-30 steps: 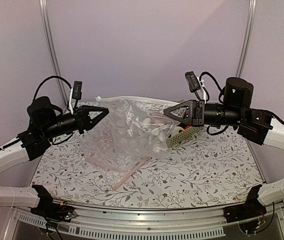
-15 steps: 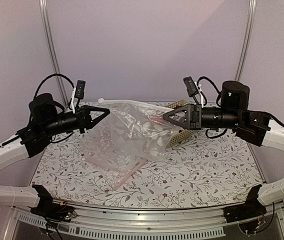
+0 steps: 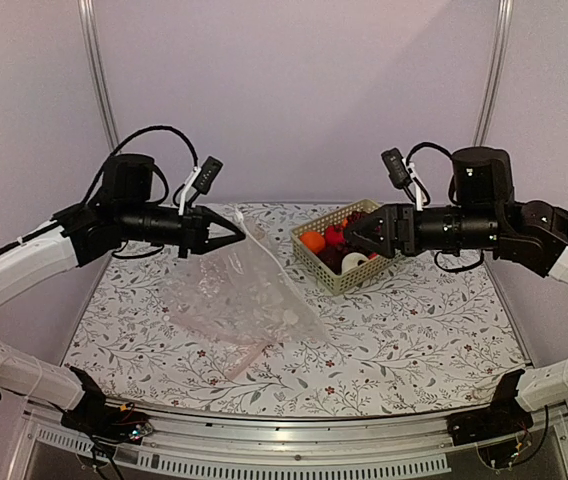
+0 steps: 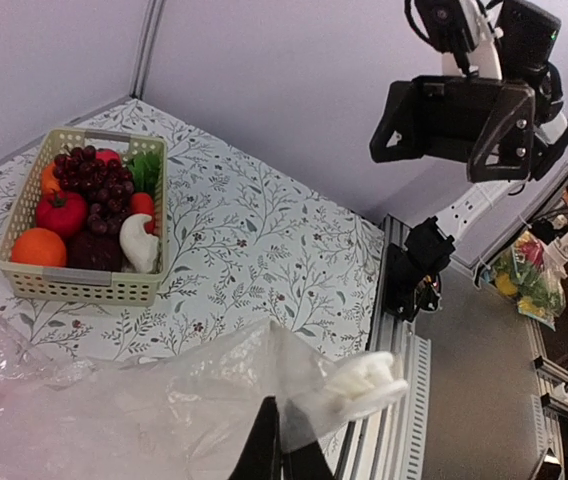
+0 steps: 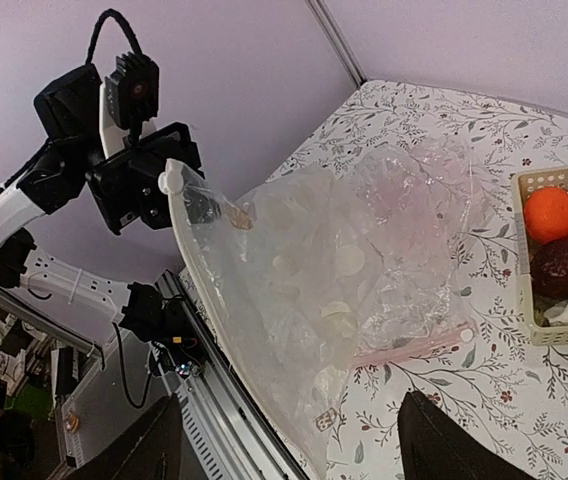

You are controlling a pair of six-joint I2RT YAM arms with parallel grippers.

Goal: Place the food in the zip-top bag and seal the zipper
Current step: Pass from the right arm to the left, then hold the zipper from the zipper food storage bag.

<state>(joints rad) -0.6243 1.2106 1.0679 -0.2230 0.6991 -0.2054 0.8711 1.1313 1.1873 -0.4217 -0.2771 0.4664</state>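
The dotted zip-top bag hangs by one top corner from my left gripper, which is shut on it, and its lower part rests on the table. In the left wrist view the black fingers pinch the plastic beside the white end of the zipper. The pale zipper runs down the bag's near edge. My right gripper is open and empty, held high in front of the basket. The purple grapes and the round red fruit lie in that basket.
The cream basket at the back middle also holds an orange fruit, a dark maroon item, a white piece and something green. A pink strip low on the bag lies on the floral tabletop.
My right gripper opened, let go of the bag and drew back to the right. The left arm shifted right, so the bag hangs from it alone and the basket is uncovered.
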